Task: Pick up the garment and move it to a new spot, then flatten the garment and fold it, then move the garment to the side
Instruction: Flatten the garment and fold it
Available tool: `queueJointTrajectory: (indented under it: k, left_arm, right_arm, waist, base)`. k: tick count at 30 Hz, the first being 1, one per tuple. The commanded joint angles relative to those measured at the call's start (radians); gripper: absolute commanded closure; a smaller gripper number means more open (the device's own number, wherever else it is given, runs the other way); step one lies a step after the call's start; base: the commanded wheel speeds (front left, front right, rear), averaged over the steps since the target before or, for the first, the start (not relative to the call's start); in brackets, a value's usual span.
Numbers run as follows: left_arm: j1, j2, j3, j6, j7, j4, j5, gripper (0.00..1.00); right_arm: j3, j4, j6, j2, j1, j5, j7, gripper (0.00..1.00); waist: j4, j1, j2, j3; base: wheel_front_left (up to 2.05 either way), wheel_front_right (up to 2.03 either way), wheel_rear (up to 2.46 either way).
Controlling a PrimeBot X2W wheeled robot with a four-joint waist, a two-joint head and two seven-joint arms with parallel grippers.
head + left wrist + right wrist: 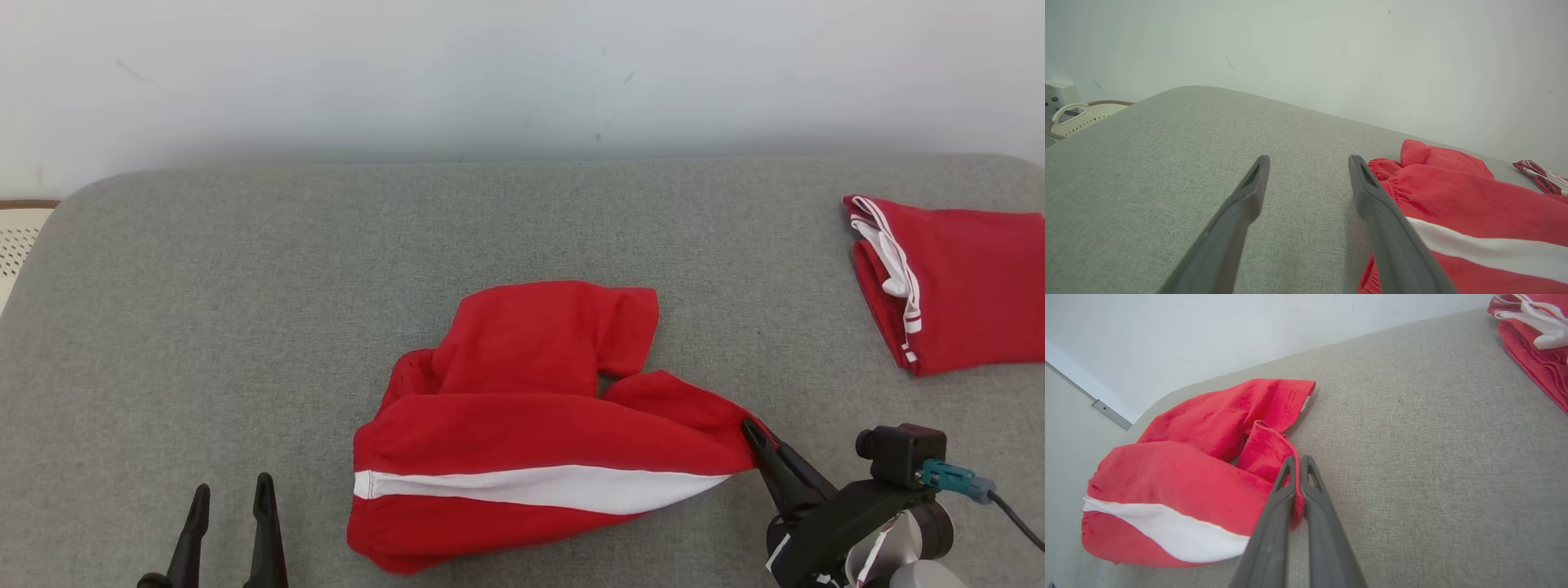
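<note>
Jaws of our right gripper point(1297, 460) are pressed together, pinching the right edge of the red garment point(522, 425), which lies crumpled on the grey table point(245, 286); our left gripper point(232, 487) sits left of it, jaws spread wide.

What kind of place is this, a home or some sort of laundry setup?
Probably an indoor laundry-folding station, though home or lab is unclear: a grey fabric-covered surface against a plain white wall, a crumpled red garment with a folded red garment set aside, and a cream perforated basket beside the surface.
</note>
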Motion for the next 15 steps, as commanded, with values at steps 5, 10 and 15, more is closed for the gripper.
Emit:
queueJointTrajectory:
  k: [5,10,15]
  left_arm:
    - [0.009,-0.003,0.001,-0.007,-0.004,0.011,0.003,0.00]
    - [0.001,-0.004,-0.004,-0.007,-0.004,0.016,0.002,0.00]
    - [-0.007,-0.004,-0.015,-0.008,-0.004,0.024,-0.005,0.00]
  right_arm:
    - [-0.020,-0.066,0.000,0.033,0.012,0.031,0.042,1.00]
    - [-0.002,-0.048,0.000,0.055,-0.032,0.040,0.052,1.00]
    - [0.020,0.052,0.000,0.093,-0.119,0.064,0.026,1.00]
  waist:
    - [0.010,0.0000,0.0000,-0.006]
    - [0.019,0.0000,0.0000,-0.006]
    - [0.036,0.0000,0.0000,0.001]
  base:
    - [0.00,0.00,0.00]
    - [0.00,0.00,0.00]
    - [0.00,0.00,0.00]
